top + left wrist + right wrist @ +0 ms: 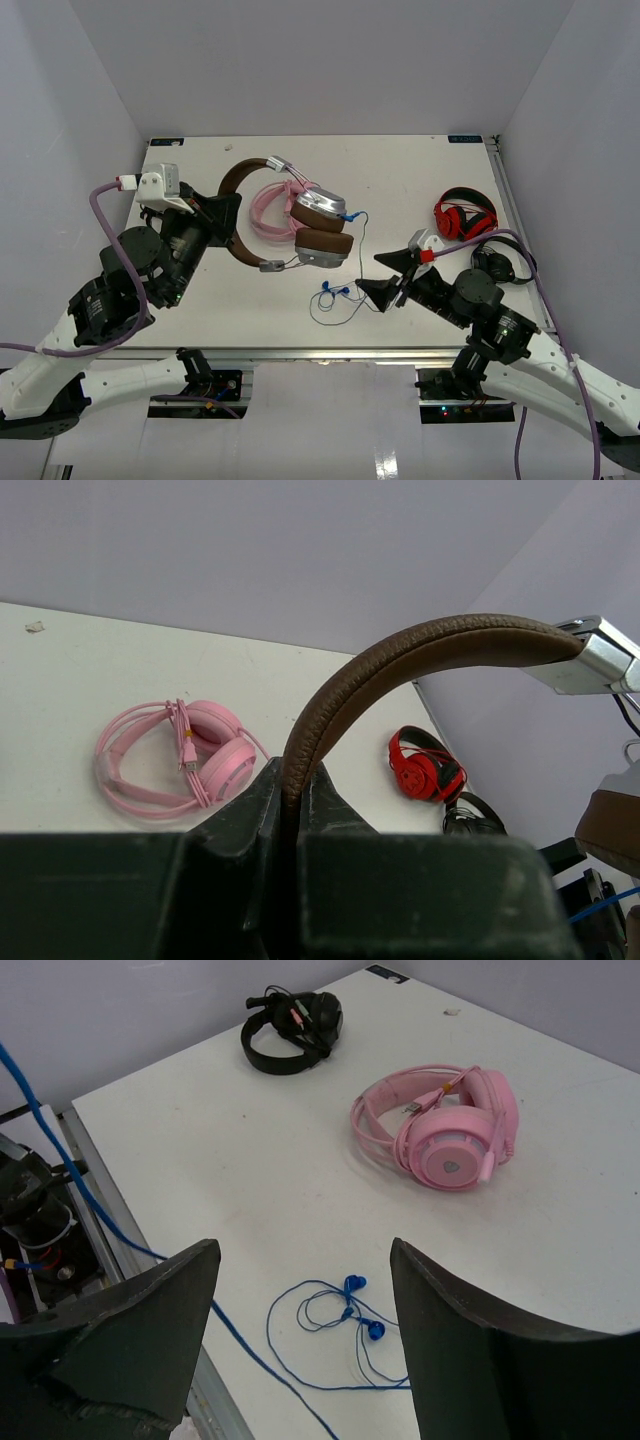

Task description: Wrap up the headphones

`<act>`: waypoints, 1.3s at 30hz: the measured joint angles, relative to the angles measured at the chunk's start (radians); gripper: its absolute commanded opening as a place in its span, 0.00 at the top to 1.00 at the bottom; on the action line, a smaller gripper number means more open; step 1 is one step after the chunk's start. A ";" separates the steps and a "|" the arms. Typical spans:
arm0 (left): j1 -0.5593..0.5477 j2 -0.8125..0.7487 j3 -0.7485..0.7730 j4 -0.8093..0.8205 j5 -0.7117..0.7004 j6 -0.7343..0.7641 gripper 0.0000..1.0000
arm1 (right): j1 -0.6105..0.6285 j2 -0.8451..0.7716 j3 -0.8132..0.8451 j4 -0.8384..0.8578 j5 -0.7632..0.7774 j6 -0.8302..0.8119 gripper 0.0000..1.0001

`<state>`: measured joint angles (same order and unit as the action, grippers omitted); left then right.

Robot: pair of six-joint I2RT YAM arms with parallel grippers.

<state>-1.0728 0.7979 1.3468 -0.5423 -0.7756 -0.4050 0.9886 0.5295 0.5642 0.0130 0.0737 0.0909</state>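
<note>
While the left gripper (230, 215) is clamped tight on the brown headband (400, 655), 4 sets of over-ear cans are on or above the white table (400, 165): 1 brown-and-silver, 1 pink, 1 red-and-black, 1 black. The headphones (315, 225) for the task are held up above mid-table, headband a grainy leathery arc ending in shiny metal sliders. Their 2 cups (322, 243), w/ brown pads & silver-grey shells, are stacked against each other. From above they overlap the pink set (268, 215) but aren't touching it. 1 thin blue cord (360, 240) drops from a cup to loose loops w/ 2 small blue bits (335, 291) on the table, just beside the right gripper (370, 272). That one is spread wide, nothing btwn its 2 dark wedge-shaped fingers. The pink set is smooth plastic w/ its own cable coiled round it. The red-and-black set (465, 215) & black set (500, 262) lie near the right edge, close together, well apart from the brown pair
</note>
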 measured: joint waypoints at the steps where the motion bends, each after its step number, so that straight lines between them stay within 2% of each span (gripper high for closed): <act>1: 0.000 0.000 0.000 -0.002 0.000 0.000 1.00 | 0.000 0.004 0.001 -0.005 -0.009 -0.004 0.25; 12: 0.000 -0.009 0.003 -0.040 0.002 0.000 1.00 | 0.000 -0.008 0.007 -0.027 -0.011 -0.020 0.24; 19: 0.000 -0.008 0.010 -0.064 0.005 -0.001 1.00 | 0.000 0.031 0.137 -0.133 -0.103 -0.044 0.24; 23: 0.000 -0.008 0.010 -0.071 0.018 -0.005 1.00 | 0.000 0.049 0.146 -0.138 -0.131 -0.051 0.26; 26: 0.000 -0.008 0.010 -0.072 0.038 -0.014 1.00 | 0.000 0.060 0.120 -0.100 -0.147 -0.058 0.29; 35: 0.000 -0.029 0.005 -0.053 0.145 -0.058 1.00 | 0.000 0.115 -0.096 0.131 -0.164 -0.066 0.38; 39: 0.000 -0.048 -0.004 -0.038 0.190 -0.076 1.00 | 0.000 0.145 -0.176 0.222 -0.169 -0.056 0.46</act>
<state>-1.0729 0.7495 1.3430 -0.5801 -0.5855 -0.4812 0.9886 0.6745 0.3884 0.2352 -0.0952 0.0345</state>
